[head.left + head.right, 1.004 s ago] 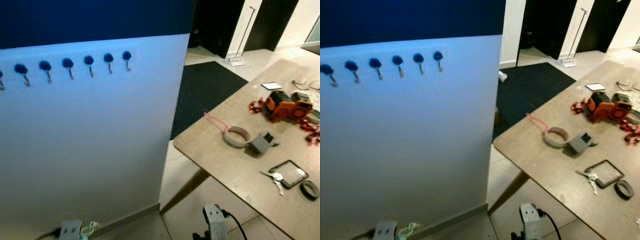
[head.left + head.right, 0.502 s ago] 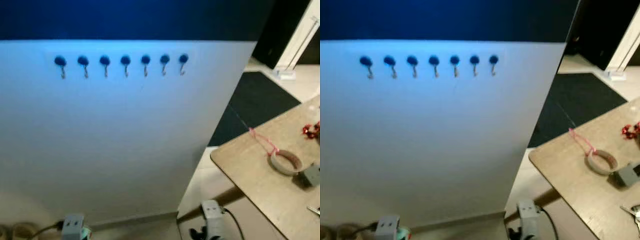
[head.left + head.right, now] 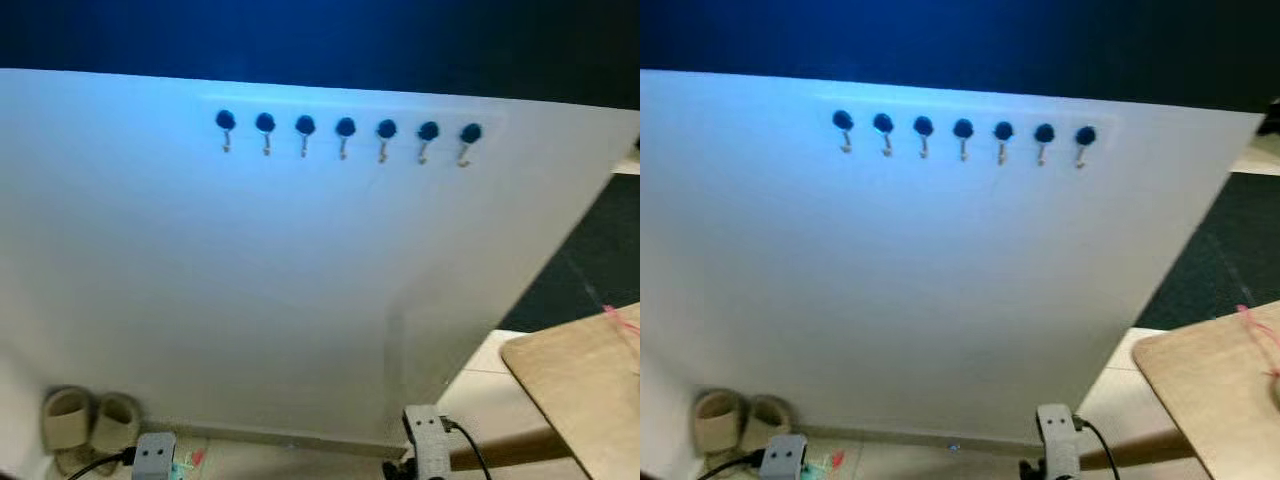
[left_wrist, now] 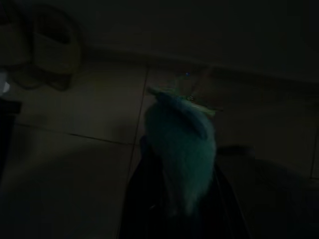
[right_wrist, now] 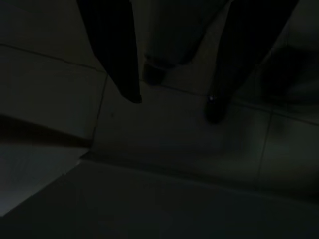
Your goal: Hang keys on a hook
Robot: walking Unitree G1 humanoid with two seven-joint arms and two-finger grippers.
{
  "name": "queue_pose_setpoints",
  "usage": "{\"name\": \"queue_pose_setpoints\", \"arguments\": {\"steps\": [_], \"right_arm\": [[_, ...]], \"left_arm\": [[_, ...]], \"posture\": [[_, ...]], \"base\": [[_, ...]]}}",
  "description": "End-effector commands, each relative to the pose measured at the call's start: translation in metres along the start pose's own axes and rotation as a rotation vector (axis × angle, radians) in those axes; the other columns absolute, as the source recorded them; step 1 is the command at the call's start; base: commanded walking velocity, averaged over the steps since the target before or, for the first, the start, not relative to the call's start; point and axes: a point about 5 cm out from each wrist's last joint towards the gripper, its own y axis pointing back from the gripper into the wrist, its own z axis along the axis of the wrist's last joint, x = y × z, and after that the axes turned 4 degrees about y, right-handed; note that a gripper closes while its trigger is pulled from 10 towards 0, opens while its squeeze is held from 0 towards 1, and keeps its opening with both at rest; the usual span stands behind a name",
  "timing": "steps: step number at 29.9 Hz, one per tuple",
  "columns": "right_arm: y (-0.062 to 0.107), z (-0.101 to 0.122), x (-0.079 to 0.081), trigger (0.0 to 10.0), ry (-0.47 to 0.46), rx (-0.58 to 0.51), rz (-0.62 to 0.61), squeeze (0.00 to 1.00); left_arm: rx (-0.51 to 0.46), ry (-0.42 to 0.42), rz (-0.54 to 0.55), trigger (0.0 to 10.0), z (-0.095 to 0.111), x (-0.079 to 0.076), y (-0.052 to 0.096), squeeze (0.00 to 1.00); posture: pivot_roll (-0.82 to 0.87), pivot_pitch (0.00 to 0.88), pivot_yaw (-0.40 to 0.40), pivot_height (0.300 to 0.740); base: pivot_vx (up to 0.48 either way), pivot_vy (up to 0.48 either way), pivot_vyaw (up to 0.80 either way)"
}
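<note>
A row of several small metal hooks (image 3: 345,130) with dark blue knobs runs across the upper part of a white wall panel (image 3: 300,300) straight ahead. Both arms hang low at the bottom edge of the eye views. In the dark left wrist view my left gripper (image 4: 175,219) is shut on a green fluffy key fob (image 4: 182,144) above the tiled floor; I cannot make out the keys themselves. A bit of green (image 3: 182,466) shows by the left wrist. My right gripper (image 5: 174,107) is open over the floor tiles with nothing between its fingers.
A pair of beige slippers (image 3: 88,420) sits on the floor at the foot of the wall, lower left. A wooden table corner (image 3: 585,370) juts in at the lower right, with a black mat (image 3: 600,260) behind it. A pink cord (image 3: 1262,330) lies on the table's edge.
The camera has swung left: the hooks now sit centred, the table with its clutter has slid off to the right, and the slippers have come into view. Both arms still hang low.
</note>
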Motion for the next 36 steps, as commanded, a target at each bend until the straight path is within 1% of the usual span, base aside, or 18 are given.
{"name": "queue_pose_setpoints", "arguments": {"steps": [1, 3, 4, 11, 12, 17, 28, 32, 35, 36], "right_arm": [[0.001, -0.004, -0.001, 10.0, -0.045, 0.005, -0.024, 0.0], [0.001, -0.005, -0.002, 10.0, -0.05, 0.006, -0.028, 0.0], [0.002, -0.006, -0.002, 10.0, -0.047, 0.009, -0.026, 0.0], [0.003, -0.007, -0.004, 10.0, -0.048, 0.01, -0.031, 0.0], [0.003, -0.007, -0.004, 10.0, -0.049, 0.009, -0.031, 0.0], [0.003, -0.007, -0.004, 10.0, -0.051, 0.007, -0.031, 0.0], [0.002, -0.006, -0.003, 10.0, -0.049, 0.006, -0.028, 0.0], [0.002, -0.007, -0.003, 10.0, -0.051, 0.005, -0.026, 0.0], [0.002, -0.007, -0.002, 10.0, -0.051, 0.005, -0.024, 0.0], [0.002, -0.008, -0.001, 10.0, -0.054, 0.005, -0.023, 0.0]], "left_arm": [[0.011, -0.021, -0.012, 10.0, -0.004, 0.0, 0.002, 0.0], [0.008, -0.024, -0.014, 10.0, -0.004, -0.001, 0.002, 0.0], [0.0, -0.05, -0.022, 10.0, -0.002, -0.002, 0.001, 0.0], [-0.006, -0.034, -0.04, 10.0, 0.003, -0.007, -0.002, 0.0], [-0.006, -0.044, -0.05, 10.0, 0.004, -0.008, -0.002, 0.0], [-0.019, -0.056, -0.072, 10.0, 0.007, -0.012, -0.003, 0.0], [-0.04, -0.061, -0.08, 10.0, 0.007, -0.012, -0.001, 0.0], [-0.071, -0.061, -0.091, 10.0, 0.011, -0.013, 0.0, 0.0], [-0.074, -0.081, -0.111, 10.0, 0.012, -0.014, 0.0, 0.0], [-0.073, -0.101, -0.128, 10.0, 0.012, -0.016, 0.0, 0.0]], "posture": [[0.08, 0.047, -0.035, 0.74], [0.08, 0.047, -0.035, 0.74], [0.08, 0.044, -0.038, 0.74], [0.08, 0.035, -0.035, 0.74], [0.07, 0.032, -0.034, 0.74], [0.08, 0.03, -0.035, 0.74], [0.08, 0.028, -0.037, 0.74], [0.08, 0.031, -0.036, 0.74], [0.09, 0.03, -0.034, 0.74], [0.09, 0.03, -0.032, 0.74]], "base": [[0.0, 0.0, 0.0], [0.0, 0.0, 0.0], [0.0, 0.0, 0.0], [0.0, 0.0, 0.0], [0.0, 0.24, 0.0], [0.0, 0.396, 0.0], [0.0, 0.476, 0.0], [0.0, 0.0, 0.0], [0.0, 0.0, 0.0], [0.0, -0.48, 0.0]]}}
